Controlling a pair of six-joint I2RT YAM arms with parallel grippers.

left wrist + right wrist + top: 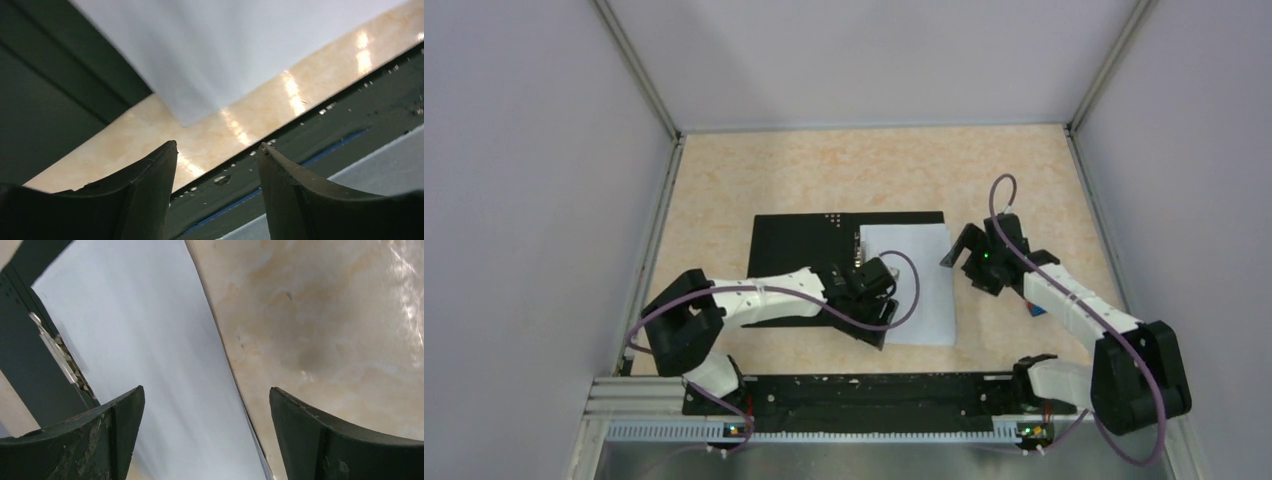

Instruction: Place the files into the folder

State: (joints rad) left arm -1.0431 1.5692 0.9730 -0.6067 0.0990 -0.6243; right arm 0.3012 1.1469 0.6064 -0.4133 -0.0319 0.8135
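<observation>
Resting: files [929, 290] on open folder [799, 240] | left gripper [217, 146] parted — empty | right gripper [206, 390] wide — empty

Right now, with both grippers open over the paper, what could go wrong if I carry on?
1. The files lie askew, their near edge off the folder onto the table; closing the cover could crease them.
2. The right gripper, open, straddles the sheets' right edge; a push inward may buckle them against the metal clip.
3. The left arm's purple cable loops over the paper and could drag it.
</observation>
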